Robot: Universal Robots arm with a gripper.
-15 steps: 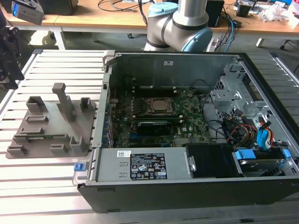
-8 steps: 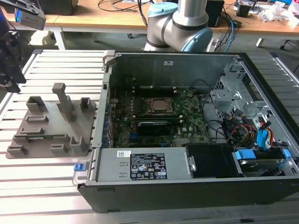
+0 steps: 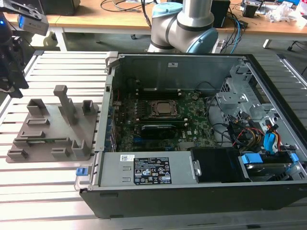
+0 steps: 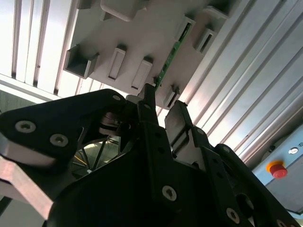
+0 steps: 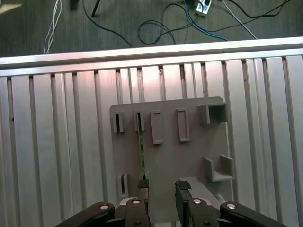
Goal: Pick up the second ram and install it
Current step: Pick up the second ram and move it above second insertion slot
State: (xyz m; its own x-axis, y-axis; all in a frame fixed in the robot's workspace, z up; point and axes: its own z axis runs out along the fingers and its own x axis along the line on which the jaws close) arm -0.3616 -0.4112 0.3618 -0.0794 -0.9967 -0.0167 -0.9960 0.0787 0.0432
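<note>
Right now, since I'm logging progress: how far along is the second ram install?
Nothing shows as done: the second ram stands on edge in the grey fixture tray. In hand: nothing; the gripper is open above the tray, by the ram's end. Left: grasping and installing it.

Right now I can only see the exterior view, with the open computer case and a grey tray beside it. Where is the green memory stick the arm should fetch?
Observer: In the first wrist view the second ram stands on edge in a slot of the grey fixture tray, not yet lifted.
Operator: Is it being held?
Observer: No. The gripper hangs open over the tray, with nothing between its fingers.
Operator: Is it at least close?
Observer: In the second wrist view one fingertip lines up with the ram's near end. I cannot tell whether it touches.
</note>
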